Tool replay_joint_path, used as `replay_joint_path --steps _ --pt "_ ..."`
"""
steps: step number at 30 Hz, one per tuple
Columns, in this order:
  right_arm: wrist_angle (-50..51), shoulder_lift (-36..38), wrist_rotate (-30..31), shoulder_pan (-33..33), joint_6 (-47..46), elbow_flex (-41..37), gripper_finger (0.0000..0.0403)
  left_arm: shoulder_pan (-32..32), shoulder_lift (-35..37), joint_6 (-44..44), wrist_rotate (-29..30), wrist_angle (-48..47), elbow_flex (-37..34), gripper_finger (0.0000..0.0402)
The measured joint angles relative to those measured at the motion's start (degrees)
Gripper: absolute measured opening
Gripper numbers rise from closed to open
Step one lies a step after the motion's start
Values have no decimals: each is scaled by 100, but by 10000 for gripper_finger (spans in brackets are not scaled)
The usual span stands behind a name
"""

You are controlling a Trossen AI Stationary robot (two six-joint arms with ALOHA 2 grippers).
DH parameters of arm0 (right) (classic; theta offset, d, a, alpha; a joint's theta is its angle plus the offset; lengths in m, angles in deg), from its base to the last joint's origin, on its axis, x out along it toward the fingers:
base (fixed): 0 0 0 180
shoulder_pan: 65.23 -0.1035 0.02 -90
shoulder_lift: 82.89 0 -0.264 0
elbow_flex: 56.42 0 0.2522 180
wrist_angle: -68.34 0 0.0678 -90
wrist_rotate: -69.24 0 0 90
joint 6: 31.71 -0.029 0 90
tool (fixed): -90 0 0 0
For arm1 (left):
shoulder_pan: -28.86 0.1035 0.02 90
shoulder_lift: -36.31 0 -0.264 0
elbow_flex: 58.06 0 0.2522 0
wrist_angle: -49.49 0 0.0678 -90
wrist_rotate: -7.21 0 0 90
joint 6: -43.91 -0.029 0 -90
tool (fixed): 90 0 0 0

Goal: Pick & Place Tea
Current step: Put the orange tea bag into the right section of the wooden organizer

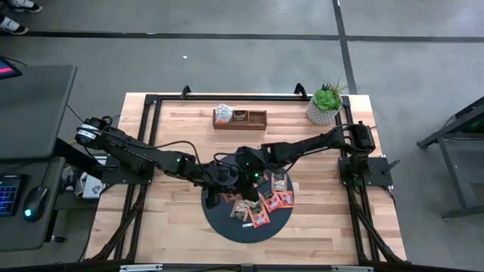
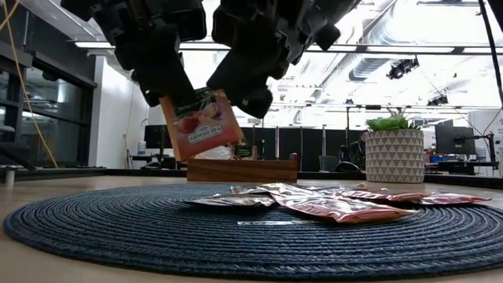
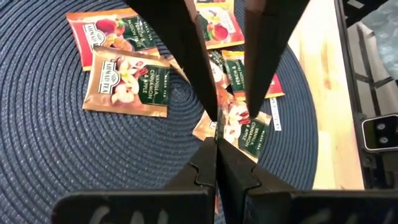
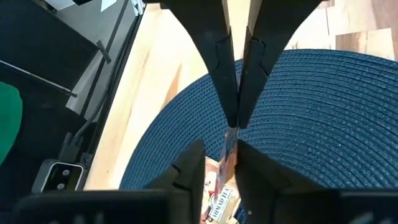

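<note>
Above the dark round mat (image 1: 227,223), both pincers meet on one red tea sachet (image 2: 200,124) lifted clear of the weave. The left pincer (image 3: 217,140) is pressed fully together on the sachet's edge; the right pincer (image 4: 234,134) has its fingers nearly together around the same sachet from the opposite side, though whether it already bears on it I cannot tell. The other sachets (image 2: 330,203) lie below and just beside the pincers on the mat. This looks like a handover between arms in the picking step. Next, one pincer should let go so the other can carry the sachet to the wooden tray (image 1: 240,119), well beyond both pincers on the desk (image 1: 181,121).
</note>
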Motion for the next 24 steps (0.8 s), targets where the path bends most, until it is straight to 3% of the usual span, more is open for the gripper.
replay_joint_path --steps 7,14,19,24 --pt "8 -2 20 33 201 0 5 0 0 58 108 13 0 0" --pt "17 -4 -34 96 211 0 2 4 0 59 135 12 0 1" --pt "28 -4 -139 133 213 7 1 2 -4 -785 257 228 2 5" --pt "186 -2 -70 180 299 12 1 4 -4 -1121 477 -67 184 55"
